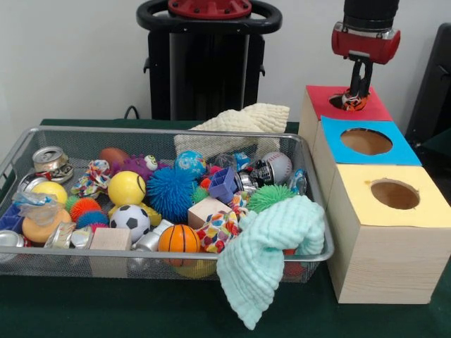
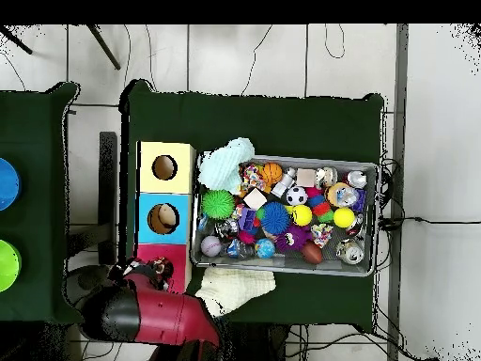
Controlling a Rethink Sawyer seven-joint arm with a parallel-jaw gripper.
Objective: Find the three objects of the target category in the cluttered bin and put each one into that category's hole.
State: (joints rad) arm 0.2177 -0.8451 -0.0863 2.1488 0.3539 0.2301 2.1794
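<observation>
gripper: i see the gripper (image 1: 356, 95) straight over the red-topped box (image 1: 377, 109), its fingers pressed onto an orange black-striped toy (image 1: 354, 103) that sits at the mouth of the hole (image 1: 342, 100). the overhead view shows the same spot (image 2: 155, 271), with the red arm (image 2: 150, 315) reaching in from the bottom edge.

striped toy: partly down in the hole, the upper part above the red card; i cannot tell how deep it sits.

boxes: three pale wooden boxes in a row beside the bin; the blue-topped box (image 1: 402, 144) in the middle, the yellow-topped box (image 1: 430, 204) nearest the front camera. both of their holes show tan wood inside from here.

bin: the wire-mesh bin (image 1: 169, 132) is full of clutter. i make out an orange basketball (image 1: 178, 239), a soccer ball (image 1: 130, 220), a yellow ball (image 1: 126, 187), a blue spiky ball (image 1: 172, 193), a green spiky ball (image 1: 269, 196), a baseball (image 1: 276, 167), a can (image 1: 51, 163), a wooden block (image 1: 208, 210).

cloths: a mint cloth (image 1: 271, 253) hangs over the bin's near rim at the corner by the yellow-topped box; a cream cloth (image 1: 239, 127) lies over the far rim.

other plush: i cannot pick out the bear or the duck in the clutter.
</observation>
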